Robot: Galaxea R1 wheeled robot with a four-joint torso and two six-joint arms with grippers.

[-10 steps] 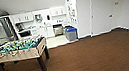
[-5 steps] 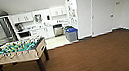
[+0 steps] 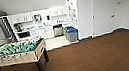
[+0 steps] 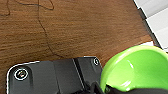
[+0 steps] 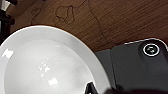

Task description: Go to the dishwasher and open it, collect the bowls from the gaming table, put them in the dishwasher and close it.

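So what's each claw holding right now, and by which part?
Left claw holds a green bowl by its rim; right claw holds a white bowl by its rim.

Room with brown floor and a kitchenette at the back

A foosball table (image 3: 14, 50) with a green field stands on the brown floor (image 3: 97, 58); behind it are white cabinets (image 3: 39, 14), a blue-lidded bin (image 3: 72, 34) on pale flooring, and a white door (image 3: 104, 11) in the white wall.

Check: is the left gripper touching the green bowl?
Touching. In the left wrist view, the left gripper closes dark fingers over the green bowl's rim.
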